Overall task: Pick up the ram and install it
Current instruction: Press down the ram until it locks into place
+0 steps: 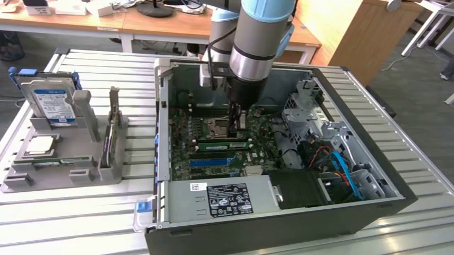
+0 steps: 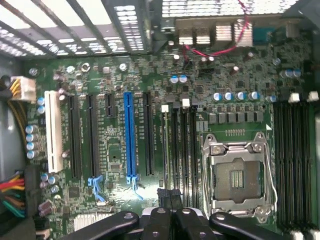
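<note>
One arm (image 1: 245, 101) low inside case (image 1: 397, 186), jaws apparently closed

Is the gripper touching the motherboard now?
Cannot tell. In the exterior view the gripper hangs low over the motherboard, but its tips blend into the dark slots, and neither view shows contact or a gap plainly.

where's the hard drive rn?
Exterior view's left: the hard drive stands upright in the grey holder on the table, outside the open computer case, just behind the silver processor chip.
</note>
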Motion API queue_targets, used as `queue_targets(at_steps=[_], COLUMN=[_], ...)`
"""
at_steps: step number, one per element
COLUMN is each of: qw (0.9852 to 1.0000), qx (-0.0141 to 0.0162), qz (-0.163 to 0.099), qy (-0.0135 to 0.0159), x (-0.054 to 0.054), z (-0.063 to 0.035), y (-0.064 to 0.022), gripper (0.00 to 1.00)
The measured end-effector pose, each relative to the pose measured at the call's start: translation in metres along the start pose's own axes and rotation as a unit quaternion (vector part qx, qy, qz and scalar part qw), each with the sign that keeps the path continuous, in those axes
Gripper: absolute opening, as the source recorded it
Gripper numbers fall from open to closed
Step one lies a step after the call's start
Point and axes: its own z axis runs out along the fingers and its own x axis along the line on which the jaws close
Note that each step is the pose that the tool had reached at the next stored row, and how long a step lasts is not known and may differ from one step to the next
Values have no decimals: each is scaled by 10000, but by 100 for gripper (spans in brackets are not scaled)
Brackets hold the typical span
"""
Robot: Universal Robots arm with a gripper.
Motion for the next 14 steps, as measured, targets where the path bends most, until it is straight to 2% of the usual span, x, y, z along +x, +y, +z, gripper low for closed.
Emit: queue_targets(at_steps=[4, 7, 11, 14], qw=[9994, 9980, 9951, 9921], qx=[-1, -2, -3, -4], qz=[359, 628, 990, 1257], qy=[0, -1, -1, -2], x=[0, 0, 0, 0], z=[3, 5, 6, 7], y=[0, 0, 0, 0], gripper=[11, 11, 11, 11])
